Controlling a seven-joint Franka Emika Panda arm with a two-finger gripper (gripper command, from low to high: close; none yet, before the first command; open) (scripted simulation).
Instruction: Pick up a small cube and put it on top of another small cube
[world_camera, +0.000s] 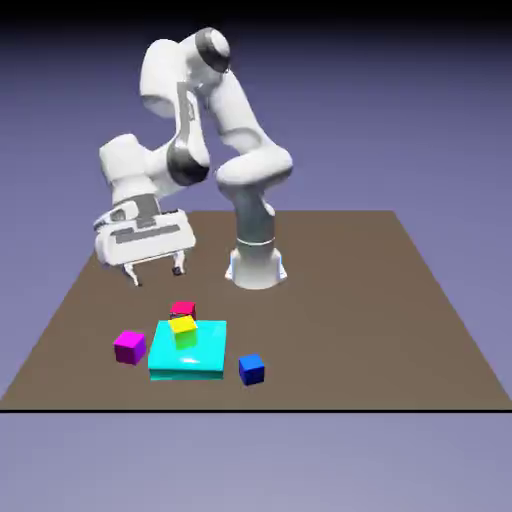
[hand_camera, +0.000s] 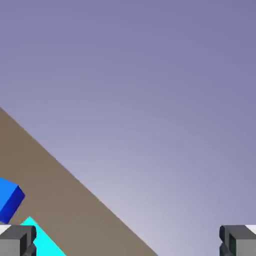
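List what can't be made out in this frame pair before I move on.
- Hand view: the blue cube and the cyan block are cut off by the left and bottom edges; the purple cube is out of frame.
- Exterior view: the pink cube is partly hidden behind the yellow cube; whether they touch is unclear.
- Exterior view: the gripper is small, its open fingertips hard to separate.
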